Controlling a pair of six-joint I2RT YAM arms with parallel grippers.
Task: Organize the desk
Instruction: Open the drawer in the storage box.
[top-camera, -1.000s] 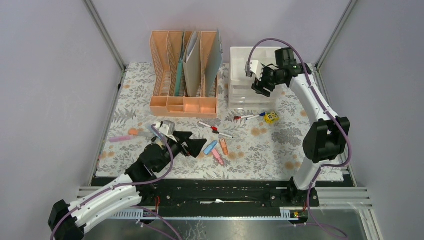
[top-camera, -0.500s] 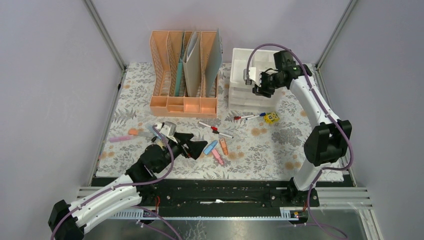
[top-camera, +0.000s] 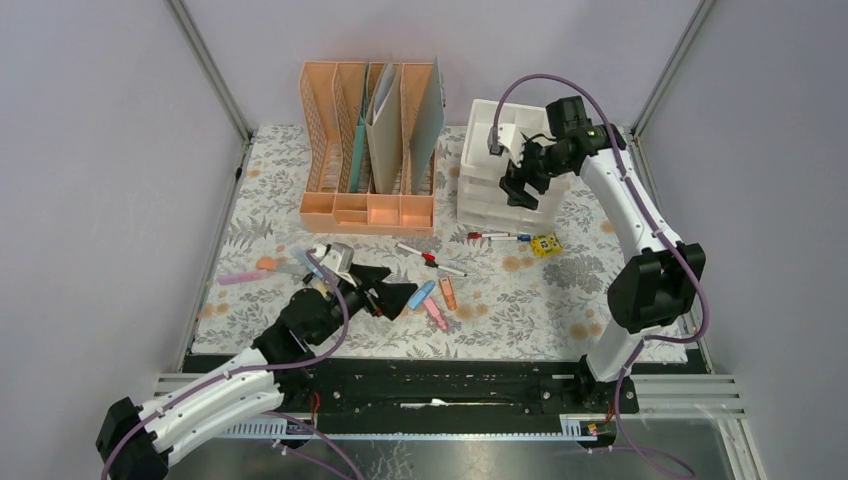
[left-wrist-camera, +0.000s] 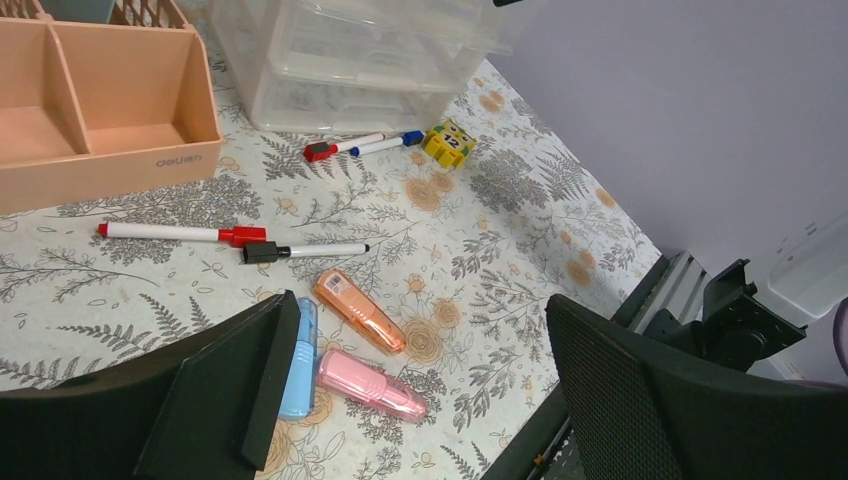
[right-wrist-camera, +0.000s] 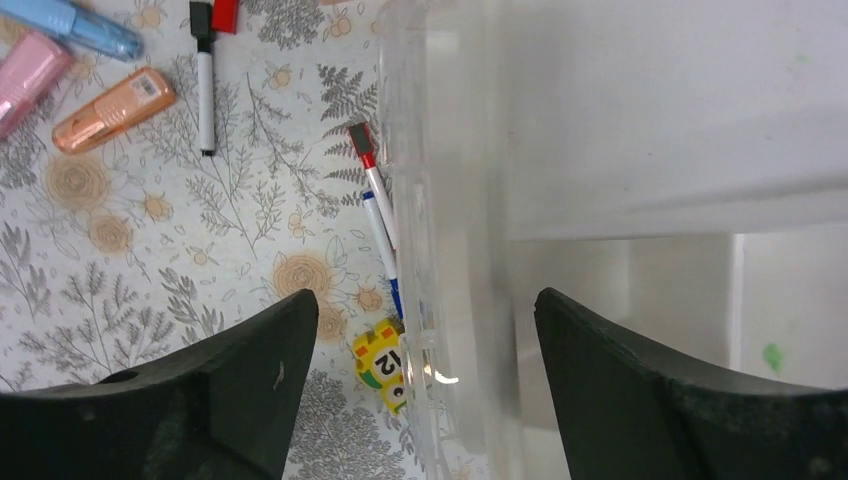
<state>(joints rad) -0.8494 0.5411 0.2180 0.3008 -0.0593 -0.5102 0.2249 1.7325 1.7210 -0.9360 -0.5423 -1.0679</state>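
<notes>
From above, the desk (top-camera: 520, 300) spreads under both arms, its fern cloth strewn with pens. The left gripper (top-camera: 395, 297) hovers low at near left, jaws spread. The right gripper (top-camera: 520, 188) is at the white drawer unit (top-camera: 490, 205), far right.

In the left wrist view, the left gripper (left-wrist-camera: 425, 350) is wide apart and holds nothing, framing a blue highlighter (left-wrist-camera: 300, 360), a pink highlighter (left-wrist-camera: 370, 385) and an orange highlighter (left-wrist-camera: 360, 310).

In the right wrist view, the right gripper (right-wrist-camera: 425, 320) is spread, straddling the clear drawer front (right-wrist-camera: 450, 200) above a yellow numbered block (right-wrist-camera: 385, 360).

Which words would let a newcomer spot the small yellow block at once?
Find the white drawer unit at the desk's far right. On the cloth just before it lie a red-capped marker and a blue-capped marker. The yellow block sits just right of them. It alone is yellow, a small cube printed "12".
</notes>
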